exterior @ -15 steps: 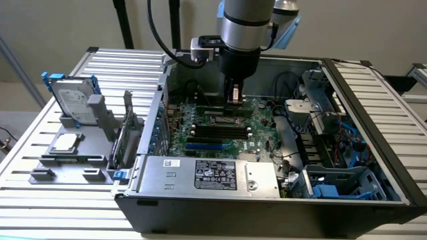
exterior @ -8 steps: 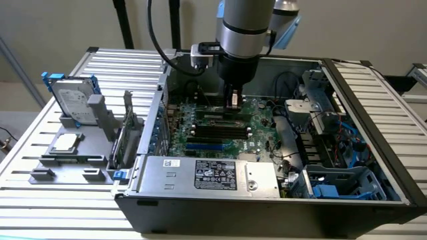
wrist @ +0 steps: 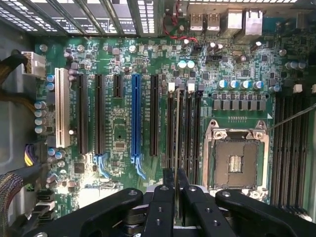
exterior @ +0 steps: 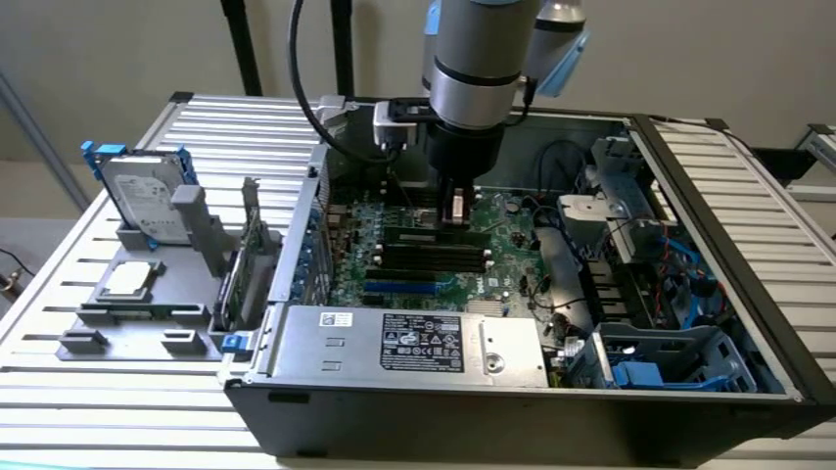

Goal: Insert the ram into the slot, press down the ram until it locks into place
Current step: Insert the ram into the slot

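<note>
So the gripper (wrist: 176,187) is clamped on the ram (wrist: 177,128), which shows edge-on as a thin strip lined up over the black memory slots (wrist: 190,128), just beside the CPU socket (wrist: 236,160). Can't tell whether it's actually seated.

Robot arm (exterior: 481,59) is reaching down into the open computer case (exterior: 731,186) at frame centre. The gripper (exterior: 457,221) is pinching the ram (exterior: 451,232) at the black memory slots (exterior: 425,258). A hard drive (exterior: 137,196) is standing on a grey rack (exterior: 131,323) at frame left.
</note>
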Motion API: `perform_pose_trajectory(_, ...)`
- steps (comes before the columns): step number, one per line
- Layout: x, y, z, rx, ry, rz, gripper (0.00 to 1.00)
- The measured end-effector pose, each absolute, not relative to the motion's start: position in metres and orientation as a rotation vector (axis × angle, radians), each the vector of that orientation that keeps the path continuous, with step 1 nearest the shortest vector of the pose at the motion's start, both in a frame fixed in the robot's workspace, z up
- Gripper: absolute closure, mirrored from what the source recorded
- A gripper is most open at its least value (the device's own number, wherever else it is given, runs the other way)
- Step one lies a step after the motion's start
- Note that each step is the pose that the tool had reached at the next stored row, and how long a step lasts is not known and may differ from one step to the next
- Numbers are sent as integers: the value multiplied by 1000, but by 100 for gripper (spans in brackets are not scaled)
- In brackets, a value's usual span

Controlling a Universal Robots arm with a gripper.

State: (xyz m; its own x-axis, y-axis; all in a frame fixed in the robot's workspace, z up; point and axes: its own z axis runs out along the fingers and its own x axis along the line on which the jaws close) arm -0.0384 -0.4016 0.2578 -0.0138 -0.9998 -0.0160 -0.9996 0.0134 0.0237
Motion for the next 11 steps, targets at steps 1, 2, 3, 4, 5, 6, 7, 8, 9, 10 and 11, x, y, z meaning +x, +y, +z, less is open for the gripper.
perform_pose_trajectory(1, -38, -402, 256, 2203, -2233, -43, 86)
perform_pose_trajectory(2, -38, -402, 254, 2204, -2234, -41, 86)
perform_pose_trajectory(3, -38, -402, 252, 2205, -2235, -38, 86)
perform_pose_trajectory(4, -38, -402, 250, 2206, -2236, -36, 86)
perform_pose_trajectory(5, -38, -402, 249, 2207, -2237, -34, 86)
perform_pose_trajectory(6, -39, -402, 247, 2208, -2238, -32, 86)
perform_pose_trajectory(7, -38, -402, 245, 2209, -2239, -30, 86)
perform_pose_trajectory(8, -38, -402, 244, 2209, -2239, -29, 86)
perform_pose_trajectory(9, -38, -402, 243, 2209, -2240, -29, 86)
perform_pose_trajectory(10, -38, -402, 242, 2209, -2240, -28, 86)
perform_pose_trajectory(11, -38, -402, 242, 2209, -2239, -28, 86)
